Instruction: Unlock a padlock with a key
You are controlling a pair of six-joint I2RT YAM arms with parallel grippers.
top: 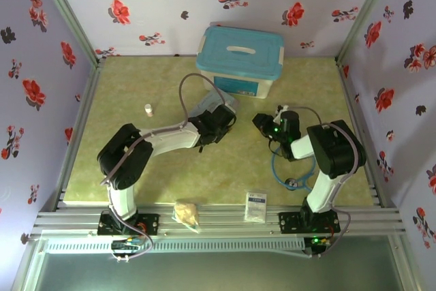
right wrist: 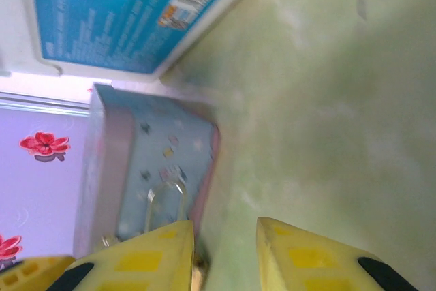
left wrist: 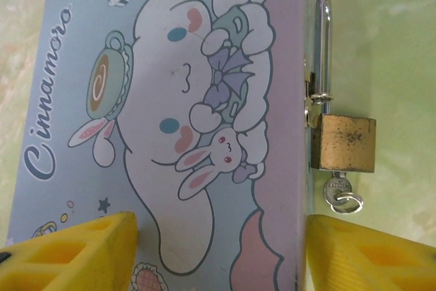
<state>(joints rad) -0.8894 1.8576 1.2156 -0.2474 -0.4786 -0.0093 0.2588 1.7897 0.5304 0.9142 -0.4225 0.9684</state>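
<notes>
tin (left wrist: 170, 100): padlock (left wrist: 343, 142) hangs off its side edge, key (left wrist: 338, 192) in it. left gripper (left wrist: 219, 226) jaws apart over tin; right gripper (right wrist: 225, 233) jaws apart beside tin, contact unclear. open table (left wrist: 402, 66) beyond padlock.

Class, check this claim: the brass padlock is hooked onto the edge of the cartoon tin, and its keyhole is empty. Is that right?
No. The keyhole is not empty: the key sits in the padlock, at the end away from the shackle. The padlock is indeed hooked onto the edge of the cartoon tin. The left wrist view shows it.
</notes>
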